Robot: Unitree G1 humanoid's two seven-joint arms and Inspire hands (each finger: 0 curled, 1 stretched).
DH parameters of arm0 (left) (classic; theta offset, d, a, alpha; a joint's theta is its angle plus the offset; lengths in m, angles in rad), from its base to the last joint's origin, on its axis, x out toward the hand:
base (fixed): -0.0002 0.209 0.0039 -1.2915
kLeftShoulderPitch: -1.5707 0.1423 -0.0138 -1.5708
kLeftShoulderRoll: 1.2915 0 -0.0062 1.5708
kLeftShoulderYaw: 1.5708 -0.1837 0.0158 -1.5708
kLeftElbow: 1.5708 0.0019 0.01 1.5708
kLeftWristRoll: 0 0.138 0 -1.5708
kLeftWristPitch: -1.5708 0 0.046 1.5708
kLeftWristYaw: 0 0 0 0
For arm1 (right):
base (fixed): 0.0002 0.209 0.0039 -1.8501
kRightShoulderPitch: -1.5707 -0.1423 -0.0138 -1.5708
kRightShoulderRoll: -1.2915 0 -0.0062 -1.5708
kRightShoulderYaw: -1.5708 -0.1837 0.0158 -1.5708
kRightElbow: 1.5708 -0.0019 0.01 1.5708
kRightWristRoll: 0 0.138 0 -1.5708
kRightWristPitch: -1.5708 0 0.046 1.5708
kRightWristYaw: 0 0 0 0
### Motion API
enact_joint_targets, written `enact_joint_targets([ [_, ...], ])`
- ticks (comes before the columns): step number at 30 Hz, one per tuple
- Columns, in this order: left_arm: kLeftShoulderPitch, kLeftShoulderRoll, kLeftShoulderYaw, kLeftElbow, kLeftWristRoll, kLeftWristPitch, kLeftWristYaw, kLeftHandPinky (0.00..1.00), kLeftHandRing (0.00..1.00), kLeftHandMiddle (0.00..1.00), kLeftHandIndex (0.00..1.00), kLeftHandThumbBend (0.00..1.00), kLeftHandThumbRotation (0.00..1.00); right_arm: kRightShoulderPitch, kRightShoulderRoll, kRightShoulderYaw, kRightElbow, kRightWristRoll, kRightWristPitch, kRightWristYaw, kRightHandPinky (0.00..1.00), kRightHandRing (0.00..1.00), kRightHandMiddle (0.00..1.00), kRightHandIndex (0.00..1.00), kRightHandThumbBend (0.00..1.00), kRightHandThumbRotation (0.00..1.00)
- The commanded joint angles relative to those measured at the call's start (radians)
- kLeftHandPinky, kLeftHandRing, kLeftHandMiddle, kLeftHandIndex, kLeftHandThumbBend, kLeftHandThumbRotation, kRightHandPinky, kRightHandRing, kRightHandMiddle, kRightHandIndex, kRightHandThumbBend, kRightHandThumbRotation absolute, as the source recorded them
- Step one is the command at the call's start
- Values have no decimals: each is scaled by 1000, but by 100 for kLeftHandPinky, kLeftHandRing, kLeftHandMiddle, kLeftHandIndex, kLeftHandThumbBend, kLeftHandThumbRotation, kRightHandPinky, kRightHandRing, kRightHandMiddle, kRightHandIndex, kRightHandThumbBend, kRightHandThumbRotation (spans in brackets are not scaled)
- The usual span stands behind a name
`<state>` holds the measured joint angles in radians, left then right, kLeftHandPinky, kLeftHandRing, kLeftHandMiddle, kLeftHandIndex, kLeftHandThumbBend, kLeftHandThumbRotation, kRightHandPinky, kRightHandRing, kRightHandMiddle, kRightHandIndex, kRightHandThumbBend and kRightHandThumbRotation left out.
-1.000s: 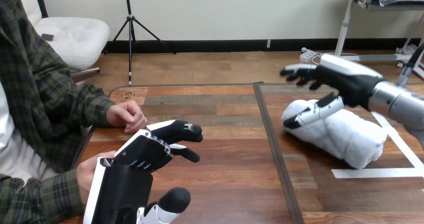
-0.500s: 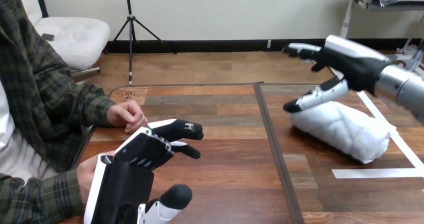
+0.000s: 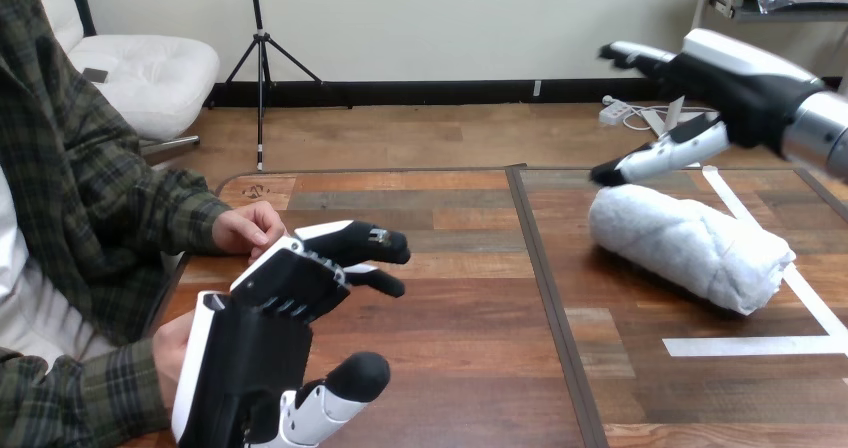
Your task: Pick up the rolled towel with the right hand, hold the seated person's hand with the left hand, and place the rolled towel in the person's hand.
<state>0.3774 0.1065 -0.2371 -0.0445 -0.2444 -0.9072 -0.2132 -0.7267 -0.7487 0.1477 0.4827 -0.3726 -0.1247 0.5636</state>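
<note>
Left hand [image 3: 262,340] is high at the front, fingers loosely spread and holding nothing, just beside the person's hand [image 3: 165,346]; can't tell if they touch. Rolled towel [image 3: 690,248] lies on the table [image 3: 460,368], ungrasped. Right hand [image 3: 745,83] has lifted off it since a second ago and now hangs above and behind, fingers spread, empty. The pick-up likely needs a fresh approach. No readable writing; white tape [image 3: 740,346] is blank.

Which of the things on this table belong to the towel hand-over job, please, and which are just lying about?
Part of the job:
rolled towel
right robot hand, open above the towel
left robot hand, open
person's upper hand
person's lower hand, beside the left robot hand

Just lying about:
white tape strips on the table
</note>
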Motion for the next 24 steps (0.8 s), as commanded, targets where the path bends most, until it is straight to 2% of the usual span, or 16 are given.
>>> enact_joint_targets([
  [1, -53, -47, 8, 9, 16, -12, -1, 54, 65, 66, 64, 93, 53, -112, -12, -2, 101, -16, 16, -19, 90, 100, 100, 99, 100, 45],
  [6, -49, -36, 10, 5, 8, -11, -9, 53, 64, 66, 64, 94, 55, -171, -8, 22, 242, -44, -43, -43, 90, 100, 100, 99, 100, 44],
  [12, -35, -36, 27, -7, 39, -18, 4, 52, 64, 65, 64, 93, 56, -227, 3, 53, 369, -92, -53, -80, 88, 100, 99, 100, 100, 45],
  [15, -30, -37, 27, -13, 36, -18, 6, 51, 63, 65, 64, 92, 57, -250, 16, 66, 422, -111, -25, -100, 90, 100, 100, 100, 99, 42],
  [18, -17, -21, 27, -31, 35, -1, 0, 51, 63, 66, 64, 92, 58, -262, 21, 66, 479, -102, -75, -109, 91, 100, 100, 100, 100, 43],
  [21, -12, -25, 28, -36, 31, -5, 2, 51, 63, 66, 64, 92, 58, -284, 32, 82, 538, -119, -71, -134, 92, 100, 100, 100, 99, 43],
  [24, -4, -21, 29, -44, 32, -4, 1, 50, 63, 66, 64, 92, 58, -291, 39, 90, 585, -124, -89, -163, 93, 100, 100, 99, 100, 43],
])
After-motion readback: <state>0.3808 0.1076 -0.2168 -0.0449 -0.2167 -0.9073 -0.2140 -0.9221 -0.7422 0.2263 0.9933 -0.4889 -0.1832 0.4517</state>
